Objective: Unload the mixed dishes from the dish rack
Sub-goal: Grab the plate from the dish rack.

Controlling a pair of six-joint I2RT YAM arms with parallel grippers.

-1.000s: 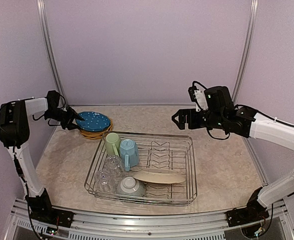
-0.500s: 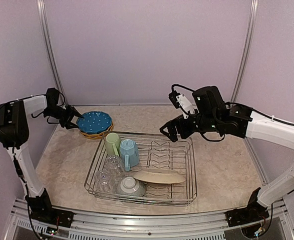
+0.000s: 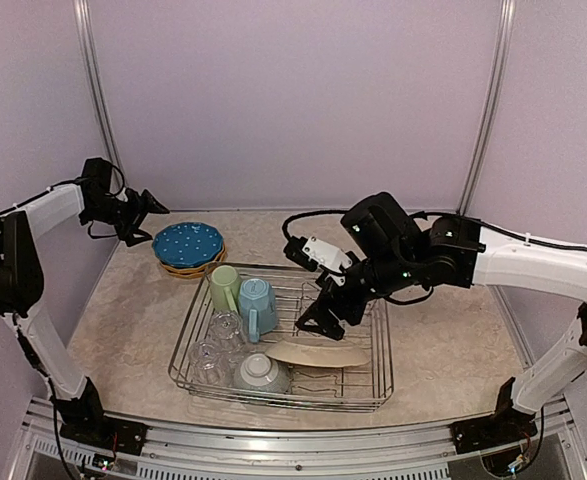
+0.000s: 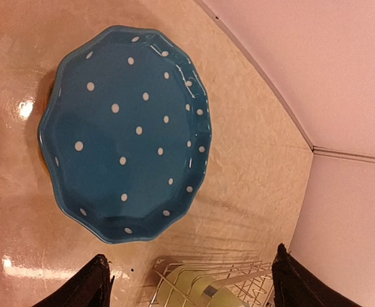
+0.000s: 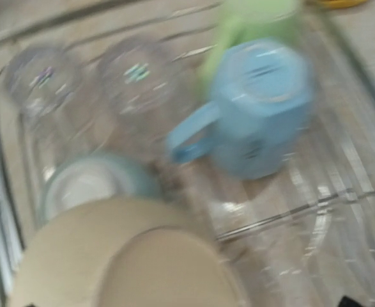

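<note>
The dish rack (image 3: 383, 330) holds a pale green mug (image 3: 224, 287), a light blue mug (image 3: 257, 303), clear glasses (image 3: 223, 328), a pale grey-green bowl (image 3: 261, 373) and a cream plate (image 3: 318, 352) that lies tilted. My right gripper (image 3: 311, 318) is open and empty, over the rack above the cream plate (image 5: 130, 256); its view is blurred. The blue dotted plate (image 3: 188, 243) sits on yellow dotted plates (image 3: 186, 269) on the table, left of the rack. My left gripper (image 3: 153, 205) is open and empty, above and to the left of the blue plate (image 4: 126, 131).
Rows of upright wire prongs (image 3: 323, 300) fill the right half of the rack. The back wall and a metal post (image 3: 98, 110) stand close behind the left arm. In the left wrist view the rack's corner (image 4: 238, 272) and the green mug (image 4: 193, 291) show.
My right arm has swung left and toward the front, from above the rack's far right corner to over the cream plate. My left gripper has risen from the blue plate.
</note>
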